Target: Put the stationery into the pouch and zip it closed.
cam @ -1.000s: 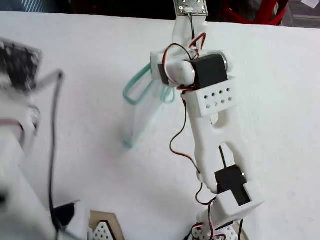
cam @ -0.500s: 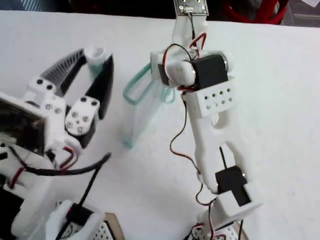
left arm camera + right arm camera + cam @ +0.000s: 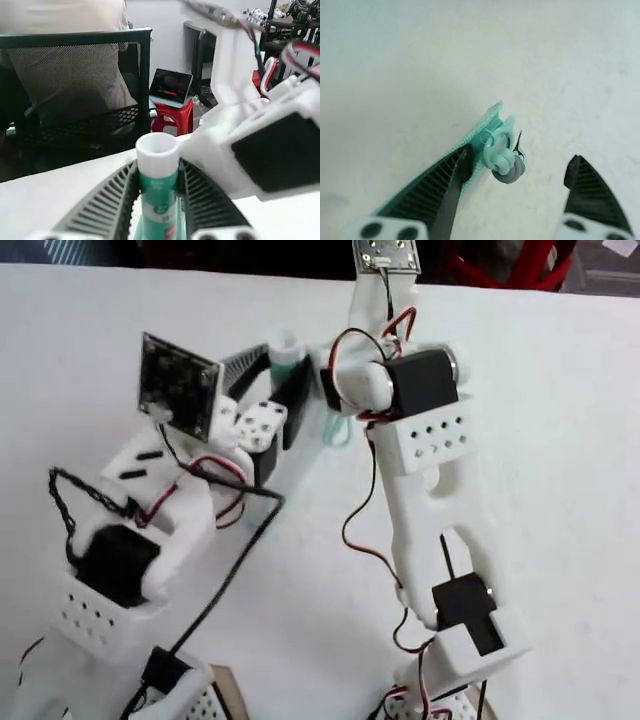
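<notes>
Wide open table (image 3: 560,420) to the right of the right arm (image 3: 425,490), and more at the far left. Hardly any gap by the pouch (image 3: 487,127): left gripper (image 3: 158,172), clamped on a glue stick (image 3: 286,348), just beside the right arm's wrist. Over the zipper pull (image 3: 500,160), right gripper (image 3: 522,157) spread wide, one finger against the pouch edge. Slung across the table by the left arm (image 3: 130,550), a black cable (image 3: 235,560).
</notes>
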Controlling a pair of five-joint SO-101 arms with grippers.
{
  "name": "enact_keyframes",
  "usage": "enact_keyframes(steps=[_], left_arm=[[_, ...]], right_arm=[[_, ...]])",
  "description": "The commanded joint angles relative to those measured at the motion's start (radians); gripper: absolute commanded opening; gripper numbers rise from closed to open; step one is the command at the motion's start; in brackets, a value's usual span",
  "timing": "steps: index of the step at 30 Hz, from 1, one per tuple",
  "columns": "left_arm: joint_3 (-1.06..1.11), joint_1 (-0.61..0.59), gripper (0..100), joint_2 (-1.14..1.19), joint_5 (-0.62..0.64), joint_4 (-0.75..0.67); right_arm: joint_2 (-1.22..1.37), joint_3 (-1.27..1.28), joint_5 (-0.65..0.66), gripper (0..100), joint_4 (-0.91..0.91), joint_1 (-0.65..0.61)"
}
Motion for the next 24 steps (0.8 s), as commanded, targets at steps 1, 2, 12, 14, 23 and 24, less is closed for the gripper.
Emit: enact_keyframes(steps=[1,2,12,14,23,24], left_arm=[[0.117,0.008,3,-0.102,0.012,-0.118],[0.163,0.007,3,-0.134,0.011,-0.149],[0.473,-0.044,3,-0.403,-0.046,-0.273],[0.496,-0.053,3,-0.453,-0.060,-0.272],[0.434,-0.051,22,-0.483,0.097,0.009],[0.422,-0.051,22,-0.478,0.086,0.020]], right_arm=[[0.016,0.054,0.002,29.7,0.001,0.005],[0.016,0.054,0.002,29.7,0.001,0.008],[0.015,0.049,0.002,29.7,-0.005,0.021],[0.013,0.049,0.002,29.7,-0.019,0.021],[0.016,0.057,0.002,29.7,-0.033,0.015],[0.016,0.057,0.002,29.7,-0.033,0.015]])
